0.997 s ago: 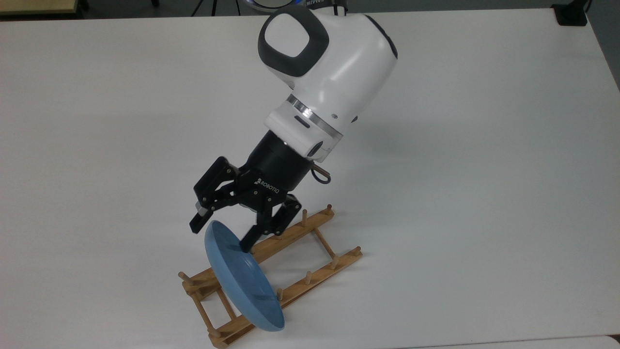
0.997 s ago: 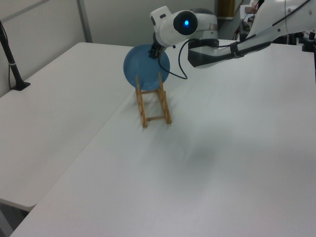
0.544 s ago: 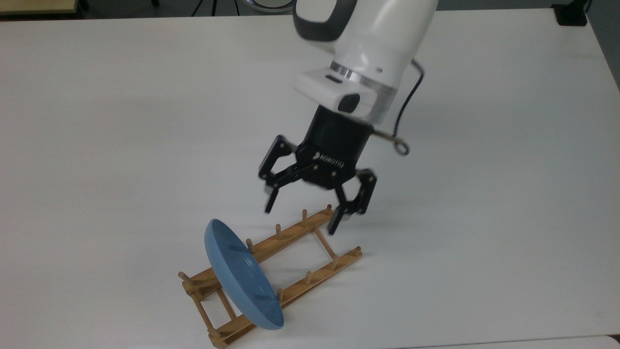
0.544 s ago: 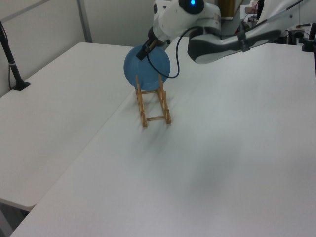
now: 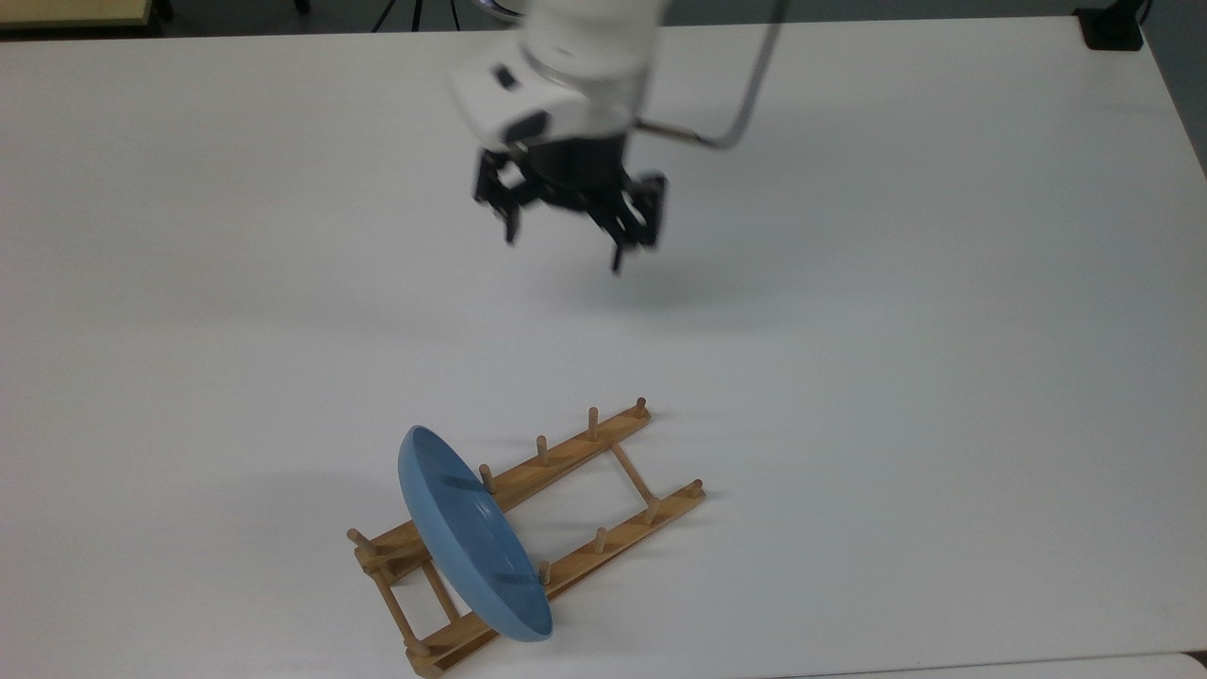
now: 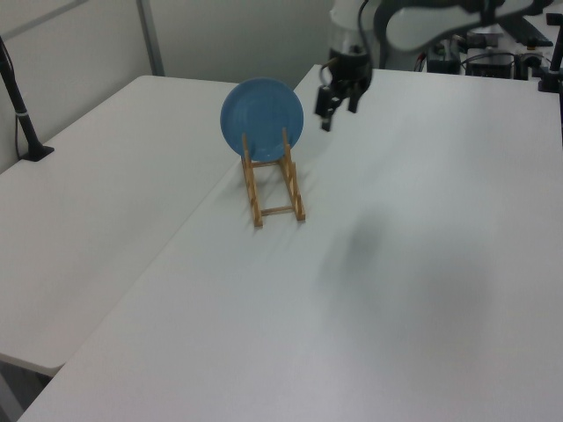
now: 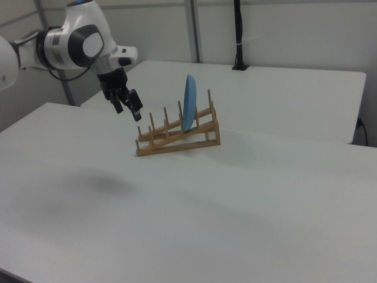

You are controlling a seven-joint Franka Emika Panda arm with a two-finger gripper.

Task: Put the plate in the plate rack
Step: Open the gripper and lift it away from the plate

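plate (image 5: pixel 474 536) stands on edge in plate rack (image 5: pixel 566 500), slotted between pegs near the rack's raised end, leaning slightly. Looks placed, task likely done. pincer (image 5: pixel 566 226) open, empty, up over bare table (image 5: pixel 943 330), well apart from the rack. In the top view plate lies below and a bit left of pincer; rack's long axis runs diagonally, lower left to upper right.

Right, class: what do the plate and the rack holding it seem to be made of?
Plate: light blue with a smooth, slightly glossy face, likely plastic or glazed ceramic; the look leaves it open. Plate rack: light-brown wood, seemingly unpainted, with dowel-like pegs and thin crossbars.
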